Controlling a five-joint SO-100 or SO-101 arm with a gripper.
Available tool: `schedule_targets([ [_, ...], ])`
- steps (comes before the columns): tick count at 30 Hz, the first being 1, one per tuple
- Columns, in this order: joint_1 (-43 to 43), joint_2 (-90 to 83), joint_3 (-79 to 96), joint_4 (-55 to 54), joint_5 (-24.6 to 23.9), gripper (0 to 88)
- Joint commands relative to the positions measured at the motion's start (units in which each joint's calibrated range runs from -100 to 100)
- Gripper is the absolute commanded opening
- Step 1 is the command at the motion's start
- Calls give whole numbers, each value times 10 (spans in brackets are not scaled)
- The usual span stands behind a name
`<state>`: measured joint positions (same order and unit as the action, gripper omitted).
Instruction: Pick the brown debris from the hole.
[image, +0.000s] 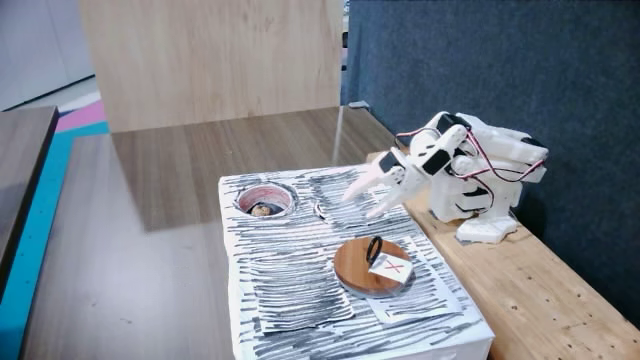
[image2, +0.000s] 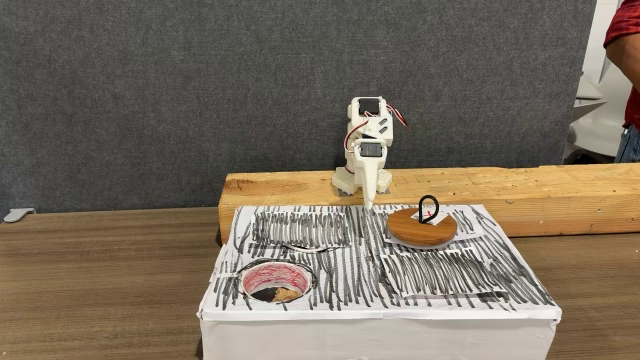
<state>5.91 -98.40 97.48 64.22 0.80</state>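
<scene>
Brown debris (image: 262, 210) sits down inside the hole (image: 266, 190), and it looks like a small, lumpy, tan bit against the dark inside. In a fixed view the hole is at the near left of the box top (image2: 440, 285), with a pinkish-white ring around it, and the debris (image2: 282, 294) lies low at the near side of it. The box top is white with lots of scratchy black lines, like paper drawn on with a marker. A round, flat wooden disc (image: 372, 266) rests on the right part of the box, smooth and brown, with a small black loop (image2: 429, 209) standing on it and a white card with a red mark (image: 389, 267) lying on it. The white robot arm (image: 470, 165) stands on a long pale wooden beam (image2: 520, 190) behind the box, probably so it can lean over and reach the top. Its gripper (image: 368, 198) points out over the box, between the hole and the disc, well apart from the debris. The two white fingers look spread and hold nothing, though from the front view they are too thin to be sure. I think the arm needs to swing toward the hole and dip in, and the deep, narrow ring could make the lump hard to pinch.
</scene>
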Motion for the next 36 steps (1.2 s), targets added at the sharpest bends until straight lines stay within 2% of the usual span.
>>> schedule_targets([
  [1,-2,-3,-1,-8,1,413],
  [12,-2,-3,-1,-8,1,394],
  [20,0,-3,-1,-8,2,135],
  [24,0,-3,-7,-8,-1,61],
  [36,2,9,-194,-8,3,57],
])
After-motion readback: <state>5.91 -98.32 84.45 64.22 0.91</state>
